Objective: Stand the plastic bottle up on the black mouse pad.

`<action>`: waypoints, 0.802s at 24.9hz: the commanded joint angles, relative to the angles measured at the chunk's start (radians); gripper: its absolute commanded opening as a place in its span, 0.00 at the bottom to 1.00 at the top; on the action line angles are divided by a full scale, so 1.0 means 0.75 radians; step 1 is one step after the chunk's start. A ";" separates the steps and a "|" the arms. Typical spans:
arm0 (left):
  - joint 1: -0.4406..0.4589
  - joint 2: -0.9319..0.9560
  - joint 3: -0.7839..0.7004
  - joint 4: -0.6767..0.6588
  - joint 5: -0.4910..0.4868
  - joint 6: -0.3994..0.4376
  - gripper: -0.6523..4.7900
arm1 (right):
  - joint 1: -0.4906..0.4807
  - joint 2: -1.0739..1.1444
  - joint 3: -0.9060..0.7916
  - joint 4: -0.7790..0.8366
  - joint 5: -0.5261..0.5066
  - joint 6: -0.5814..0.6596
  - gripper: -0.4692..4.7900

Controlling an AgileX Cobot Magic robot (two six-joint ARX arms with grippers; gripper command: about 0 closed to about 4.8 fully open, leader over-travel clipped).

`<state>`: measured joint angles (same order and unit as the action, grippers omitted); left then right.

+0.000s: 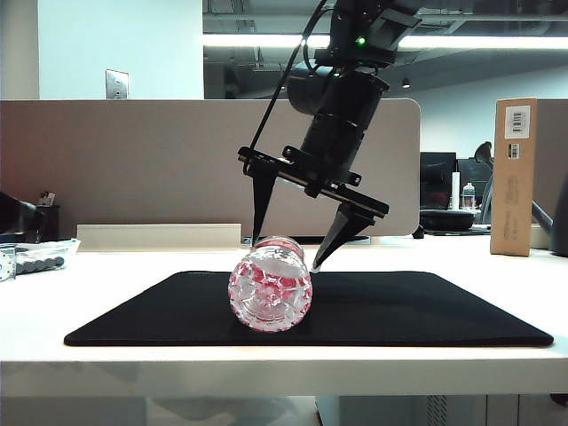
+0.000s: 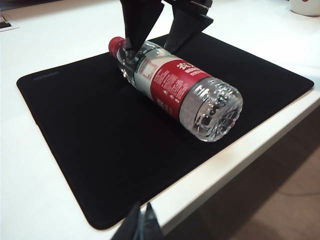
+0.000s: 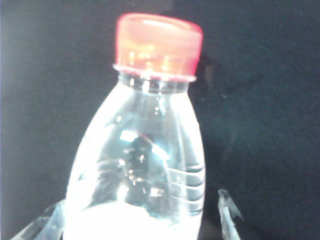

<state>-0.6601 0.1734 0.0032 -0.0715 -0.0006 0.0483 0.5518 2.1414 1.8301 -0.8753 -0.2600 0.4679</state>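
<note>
Exterior view: plastic bottle [image 1: 270, 284] lying on its side near the middle of the black mouse pad [image 1: 426, 311], petal base toward the camera, long axis running away from the viewer toward the partition; task not yet done. Right gripper [image 1: 286, 250] descends from above, jaws spread wide, one black finger [image 1: 262, 204] on each flank of the bottle's far end; contact cannot be confirmed from here. Cardboard box [image 1: 514, 176] upright at far right of the white table [image 1: 177, 257], bearing a barcode sticker, print too small to read. Left wrist view: bottle lies diagonally on the pad, red cap [image 2: 116, 45] farthest from this camera, base [image 2: 216, 114] nearest and close to the pad's edge; right gripper [image 2: 152, 49] straddles the shoulder just behind the cap, jaws released, nothing grasped. Label [image 2: 172, 81] red and white with Chinese characters, not legible at this size; faint embossed wording at one pad corner [image 2: 44, 76], unreadable. Left gripper [image 2: 141, 229] shows as dark fingertips lying close together at the frame edge, well apart from the bottle; the right arm is plainly the nearer. Right wrist view: cap [image 3: 159, 44] and clear neck [image 3: 142, 165] centred between the two fingertips [image 3: 227, 207], the bottle's axis running straight between the jaws, mat behind. Judgement: closing here would pinch the shoulder across its width.
</note>
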 commanded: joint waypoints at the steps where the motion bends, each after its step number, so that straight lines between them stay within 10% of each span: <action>1: -0.002 0.002 0.006 0.007 0.006 -0.005 0.11 | 0.005 0.037 0.007 -0.008 0.030 0.005 0.85; 9: -0.002 0.002 0.006 0.007 0.005 -0.005 0.11 | 0.014 0.079 0.008 -0.025 0.081 0.005 0.64; 13: -0.002 0.002 0.006 0.007 0.005 -0.005 0.11 | 0.013 0.079 0.008 -0.020 0.075 0.005 0.13; 20: -0.002 0.001 0.006 0.007 0.005 -0.005 0.11 | 0.036 -0.025 0.009 0.040 0.201 -0.069 0.09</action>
<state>-0.6601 0.1734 0.0032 -0.0715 -0.0006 0.0479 0.5613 2.1723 1.8263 -0.8783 -0.1829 0.4450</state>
